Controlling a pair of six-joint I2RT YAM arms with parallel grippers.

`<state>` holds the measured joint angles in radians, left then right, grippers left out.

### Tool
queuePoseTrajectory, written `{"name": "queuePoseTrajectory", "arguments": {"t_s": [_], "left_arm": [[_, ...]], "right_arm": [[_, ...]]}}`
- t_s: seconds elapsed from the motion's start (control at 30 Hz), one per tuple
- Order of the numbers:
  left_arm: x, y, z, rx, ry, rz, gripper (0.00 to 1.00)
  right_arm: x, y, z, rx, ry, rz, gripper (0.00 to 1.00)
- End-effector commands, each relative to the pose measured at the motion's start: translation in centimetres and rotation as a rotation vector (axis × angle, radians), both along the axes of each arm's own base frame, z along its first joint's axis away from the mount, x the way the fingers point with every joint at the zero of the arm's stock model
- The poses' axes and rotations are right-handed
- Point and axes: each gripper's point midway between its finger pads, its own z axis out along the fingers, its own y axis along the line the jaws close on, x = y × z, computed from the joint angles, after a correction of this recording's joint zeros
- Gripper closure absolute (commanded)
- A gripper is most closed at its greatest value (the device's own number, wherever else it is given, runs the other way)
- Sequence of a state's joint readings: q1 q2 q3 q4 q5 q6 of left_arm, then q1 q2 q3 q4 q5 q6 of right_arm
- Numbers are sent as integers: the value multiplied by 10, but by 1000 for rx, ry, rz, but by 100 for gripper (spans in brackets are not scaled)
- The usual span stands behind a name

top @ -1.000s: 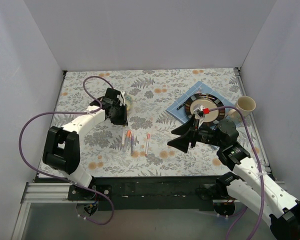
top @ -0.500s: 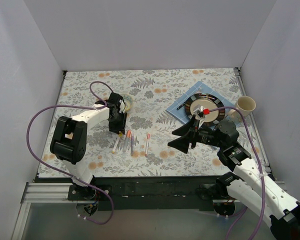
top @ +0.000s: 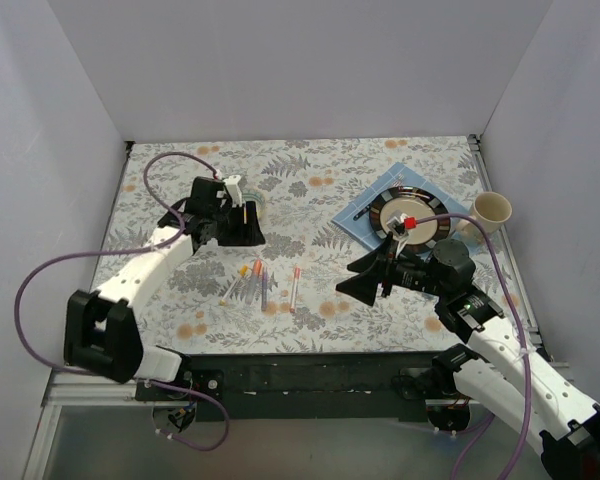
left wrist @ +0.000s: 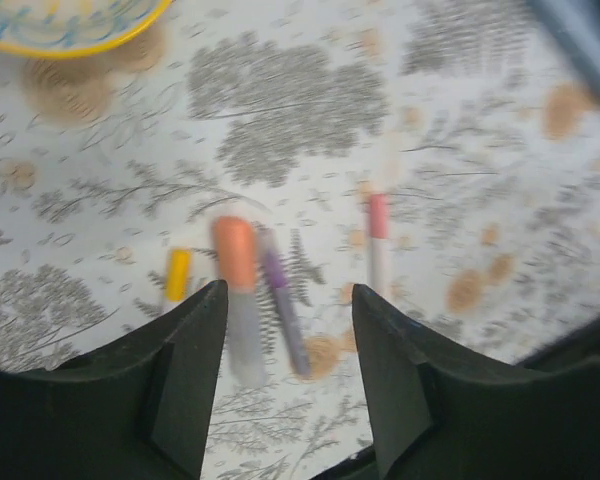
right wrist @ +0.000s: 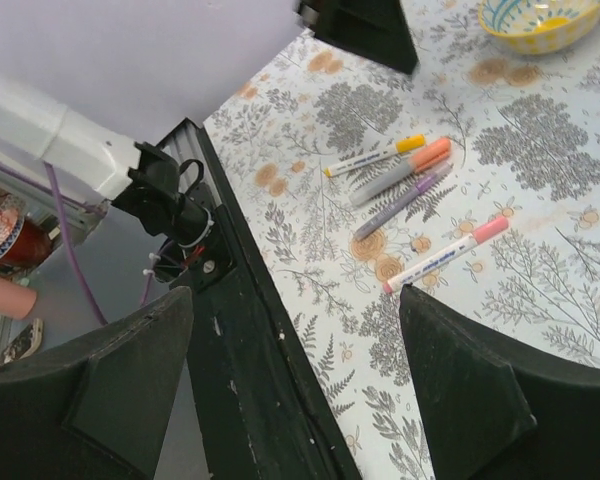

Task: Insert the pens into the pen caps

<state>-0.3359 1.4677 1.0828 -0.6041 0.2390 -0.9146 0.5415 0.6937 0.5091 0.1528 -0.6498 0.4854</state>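
Left gripper: being held above the table, on the far side of the pens; fingers being held wide, nothing being gripped.
Right gripper: being held wide apart, empty, right of the pens.
Pens: four being shown lying side by side near the near edge, left of centre; ends yellow, orange, purple, pink.
Bowl: being partly hidden behind the left gripper.
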Motion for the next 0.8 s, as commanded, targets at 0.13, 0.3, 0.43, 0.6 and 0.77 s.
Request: {"name": "queuePoseTrajectory", "arguments": {"t_s": [0.13,0.3,0.43,0.6,0.77], "left_arm": [[-72,-58,159,-635,-506,-297,12],[-101,-52,185,-705,-693,-357,2],[-114,-45,181,-709,-747,-356,2],[-122,-47,185,-725,-748,-389,2],[-123,-49,186,-738,-732,-401,2]], "right_arm": [[44,-17,-4,-149,70,-249,4],[63,-32,-1,-226,87,-377,2],[77,-46,7,-220,70,-501,2],[76,-48,24,-160,25,-519,2],[76,-48,36,-132,-2,-521,2]]}}
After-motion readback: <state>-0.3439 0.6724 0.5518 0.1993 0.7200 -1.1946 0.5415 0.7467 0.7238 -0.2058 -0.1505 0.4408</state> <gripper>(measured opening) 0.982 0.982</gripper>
